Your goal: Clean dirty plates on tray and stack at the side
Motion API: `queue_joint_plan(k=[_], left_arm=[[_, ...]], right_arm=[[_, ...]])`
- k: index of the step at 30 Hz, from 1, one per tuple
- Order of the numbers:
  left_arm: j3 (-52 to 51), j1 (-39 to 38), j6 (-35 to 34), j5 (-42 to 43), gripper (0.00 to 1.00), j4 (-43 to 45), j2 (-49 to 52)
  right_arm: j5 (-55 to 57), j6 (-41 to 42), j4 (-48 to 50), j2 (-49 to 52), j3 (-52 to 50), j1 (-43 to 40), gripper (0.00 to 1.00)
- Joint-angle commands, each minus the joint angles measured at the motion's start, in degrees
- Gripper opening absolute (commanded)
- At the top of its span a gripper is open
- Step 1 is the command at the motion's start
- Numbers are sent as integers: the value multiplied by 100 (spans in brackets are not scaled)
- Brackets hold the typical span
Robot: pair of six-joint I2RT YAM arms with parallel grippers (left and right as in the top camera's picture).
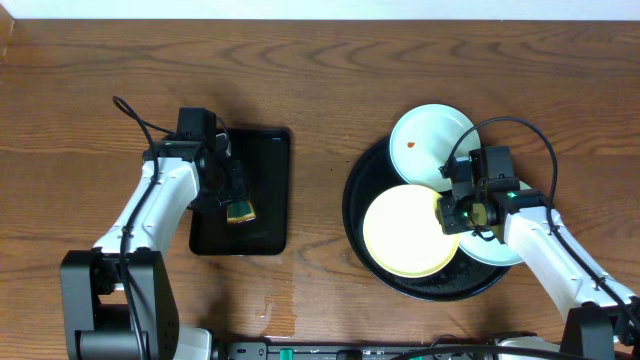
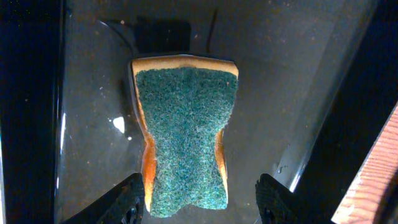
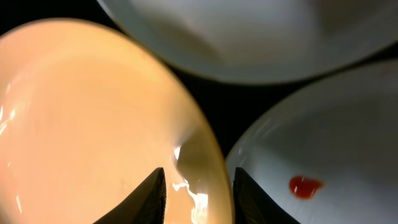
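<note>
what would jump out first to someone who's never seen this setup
The pale yellow plate glows in the round black tray at right, with the fingers of the right gripper astride its rim. A mint-white plate at the tray's far edge carries a red spot. At left, a green-topped sponge lies in a rectangular black tray below the open fingers of the left gripper.

Table (image 1: 320, 70): tray (image 1: 430, 287), rectangular tray (image 1: 265, 170), perhaps plate (image 1: 430, 135).

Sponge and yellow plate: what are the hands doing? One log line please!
left hand open above sponge | right hand open astride yellow plate rim
</note>
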Motion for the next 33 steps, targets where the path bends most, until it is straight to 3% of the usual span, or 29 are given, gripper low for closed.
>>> queue_joint_plan(k=[1, 3, 8, 15, 18, 19, 21, 22, 27, 33], left_arm=[[-39, 39, 76, -74, 59, -15, -39], [-39, 39, 76, -74, 59, -13, -39], [-39, 39, 76, -74, 59, -15, -39], [-39, 39, 76, -74, 59, -11, -39], [-39, 39, 76, -74, 59, -15, -39], [-39, 39, 76, -74, 59, -15, -39], [-39, 39, 76, -74, 59, -13, -39], [-39, 39, 76, -74, 59, -13, -39], [-39, 39, 76, -74, 59, -15, -39], [-39, 39, 76, -74, 59, -15, -39]], right_arm=[[-57, 57, -50, 22, -61, -11, 34], [-57, 61, -37, 22, -96, -11, 34], [-59, 151, -74, 22, -107, -11, 24], [-59, 247, -210, 22, -144, -11, 1], [-59, 249, -232, 22, -146, -11, 4], [-59, 249, -212, 22, -146, -11, 12], [-55, 245, -90, 22, -146, -11, 39], [-57, 245, 0, 22, -144, -11, 42], [-83, 245, 632, 22, -144, -11, 43], [-190, 238, 887, 24, -149, -11, 34]])
